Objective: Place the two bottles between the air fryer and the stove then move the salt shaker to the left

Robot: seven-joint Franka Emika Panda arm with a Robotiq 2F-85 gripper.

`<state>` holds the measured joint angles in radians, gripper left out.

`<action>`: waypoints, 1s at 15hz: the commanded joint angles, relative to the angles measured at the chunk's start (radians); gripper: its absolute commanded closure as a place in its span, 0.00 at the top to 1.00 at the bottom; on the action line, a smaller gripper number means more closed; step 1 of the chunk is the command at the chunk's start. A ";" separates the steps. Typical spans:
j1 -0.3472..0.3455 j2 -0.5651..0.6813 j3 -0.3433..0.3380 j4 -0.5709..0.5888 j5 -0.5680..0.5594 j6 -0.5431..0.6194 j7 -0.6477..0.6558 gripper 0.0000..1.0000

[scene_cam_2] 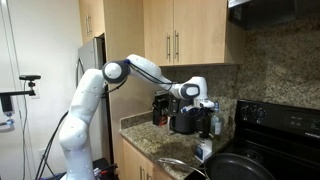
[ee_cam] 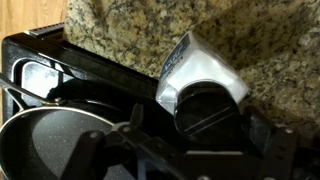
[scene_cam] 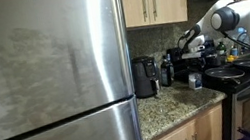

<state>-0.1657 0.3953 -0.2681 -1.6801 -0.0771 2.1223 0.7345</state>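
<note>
In the wrist view a white container (ee_cam: 208, 108) with a black lid shows from above, standing on the granite counter beside the stove (ee_cam: 40, 60). My gripper (ee_cam: 200, 135) straddles its top, with a gap showing at the left finger, so it looks open. In both exterior views the gripper (scene_cam_2: 203, 100) (scene_cam: 184, 44) hovers over the counter between the air fryer (scene_cam_2: 182, 123) (scene_cam: 144, 77) and the stove (scene_cam_2: 285, 118) (scene_cam: 235, 75). That container (scene_cam_2: 214, 123) stands below it. A bottle (scene_cam_2: 158, 108) stands beyond the air fryer. The salt shaker (scene_cam: 196, 80) (scene_cam_2: 205, 150) sits near the counter's front.
A big steel refrigerator (scene_cam: 46, 82) fills the near side of an exterior view. A dark frying pan (scene_cam_2: 240, 167) (ee_cam: 50, 135) lies on the stove. Wooden cabinets (scene_cam_2: 180, 40) hang above the granite counter (scene_cam: 166, 104). The backsplash (ee_cam: 150, 30) is close behind the bottle.
</note>
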 commanded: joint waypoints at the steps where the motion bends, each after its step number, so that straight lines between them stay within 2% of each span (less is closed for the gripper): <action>1: 0.000 0.031 -0.004 0.012 0.002 0.061 0.020 1.00; 4: -0.002 0.045 -0.007 0.003 0.007 0.102 0.024 1.00; 5: -0.001 0.048 -0.009 -0.001 0.006 0.108 0.030 0.91; 6: -0.003 0.053 -0.008 -0.003 0.012 0.107 0.028 0.72; 11: -0.007 0.058 -0.008 -0.001 0.031 0.102 0.035 0.34; 12: -0.008 0.057 -0.008 0.002 0.034 0.100 0.035 0.31; 15: -0.013 0.035 0.007 -0.002 0.061 0.085 0.007 0.31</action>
<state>-0.1685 0.4453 -0.2742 -1.6761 -0.0530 2.2140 0.7694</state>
